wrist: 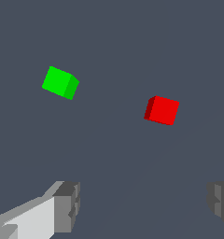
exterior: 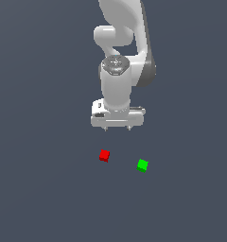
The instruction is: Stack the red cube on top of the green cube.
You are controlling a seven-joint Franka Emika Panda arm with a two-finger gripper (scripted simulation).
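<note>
The red cube [exterior: 104, 155] lies on the dark grey floor, toward the exterior view's left. The green cube [exterior: 143, 165] lies apart from it, toward the exterior view's right. My gripper [exterior: 117, 128] hangs above the floor, behind the two cubes in the exterior view, open and empty, with its fingers spread wide. In the wrist view the red cube [wrist: 162, 110] and the green cube [wrist: 60, 82] both show ahead of the fingers [wrist: 67, 205], with clear floor between them. Nothing is held.
The white arm [exterior: 119, 71] rises behind the gripper in the exterior view. The plain dark grey floor [exterior: 49, 189] spreads all around, with no other objects in view.
</note>
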